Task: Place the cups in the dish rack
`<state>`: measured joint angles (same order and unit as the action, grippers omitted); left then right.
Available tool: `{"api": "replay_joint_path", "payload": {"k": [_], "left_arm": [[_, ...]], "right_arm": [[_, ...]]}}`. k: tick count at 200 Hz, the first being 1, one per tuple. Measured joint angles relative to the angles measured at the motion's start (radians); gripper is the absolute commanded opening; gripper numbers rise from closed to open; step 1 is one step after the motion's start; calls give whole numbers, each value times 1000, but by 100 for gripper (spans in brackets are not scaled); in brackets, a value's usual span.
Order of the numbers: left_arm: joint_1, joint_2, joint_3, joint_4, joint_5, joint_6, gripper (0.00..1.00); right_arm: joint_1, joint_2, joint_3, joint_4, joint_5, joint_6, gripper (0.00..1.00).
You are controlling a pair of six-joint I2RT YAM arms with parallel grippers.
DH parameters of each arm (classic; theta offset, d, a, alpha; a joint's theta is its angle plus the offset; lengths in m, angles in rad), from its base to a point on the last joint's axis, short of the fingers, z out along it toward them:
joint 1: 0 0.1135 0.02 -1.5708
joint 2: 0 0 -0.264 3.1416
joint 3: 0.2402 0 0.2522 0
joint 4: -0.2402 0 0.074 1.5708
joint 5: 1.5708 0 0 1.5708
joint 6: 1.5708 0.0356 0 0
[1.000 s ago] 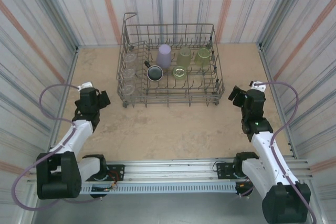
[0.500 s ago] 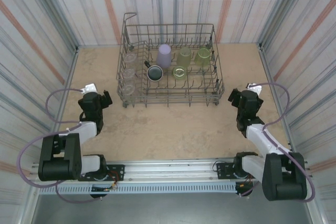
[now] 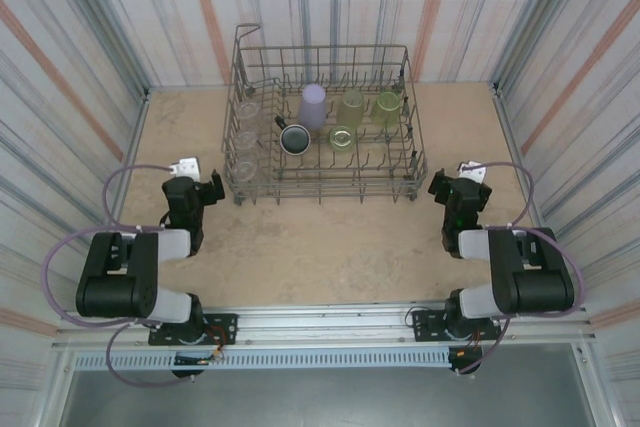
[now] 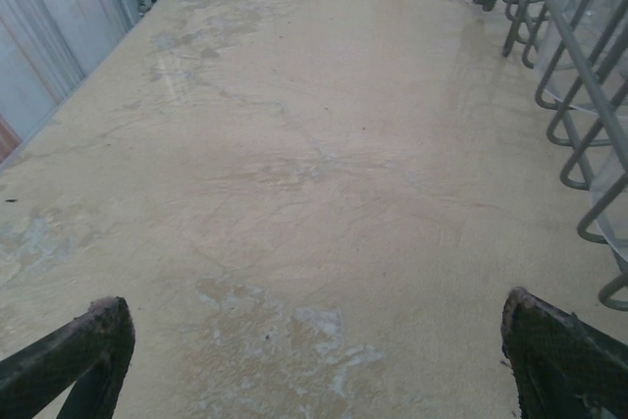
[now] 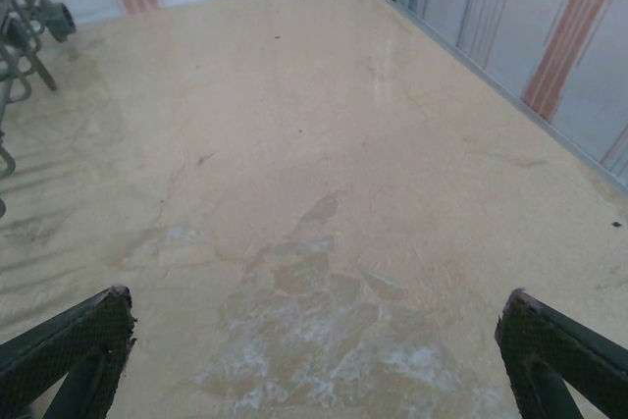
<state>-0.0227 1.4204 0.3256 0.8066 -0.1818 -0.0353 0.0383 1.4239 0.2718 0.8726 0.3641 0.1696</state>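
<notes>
- Over the last second both hands have shifted only a little. The left gripper (image 3: 205, 191) and right gripper (image 3: 441, 190) now sit low over the table (image 3: 320, 247).
- Each hand's jaws are spread wide and hold nothing (in both wrist views, bare tabletop lies between the fingertips).
- I read this as a lowering of the hands beside the rack. Every cup I can see is already loaded, so the task looks finished.
- The dish rack (image 3: 330, 188) stands just ahead of both hands and between them, with one near corner just inward of each gripper.
- Closest to the left hand, three clear cups (image 3: 245, 140) stand in a column along that side of the rack.
- Further in sit a dark-rimmed cup (image 3: 294, 138) and a yellow-green cup (image 3: 341, 136).
- Farthest from both hands is the lavender cup (image 3: 314, 105), with two more yellow-green cups (image 3: 387, 105) on the right hand's side.
</notes>
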Motion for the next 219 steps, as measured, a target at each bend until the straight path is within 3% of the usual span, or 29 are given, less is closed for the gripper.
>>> {"api": "replay_joint_path", "payload": {"k": [15,55,98,219], "left_arm": [[0,65,6,63,16,14,99],[1,95,32,31,42,33,99],[1,95,37,29,45,36,99],[-19,95,45,27,32,44,99]], "right_arm": [[-2,23,-1,18,-25,-10,99],[-23,101,11,112,-101,-29,99],[-56,121,74,41,-153,-28,99],[-39,121,84,15,-160,-29,99]]}}
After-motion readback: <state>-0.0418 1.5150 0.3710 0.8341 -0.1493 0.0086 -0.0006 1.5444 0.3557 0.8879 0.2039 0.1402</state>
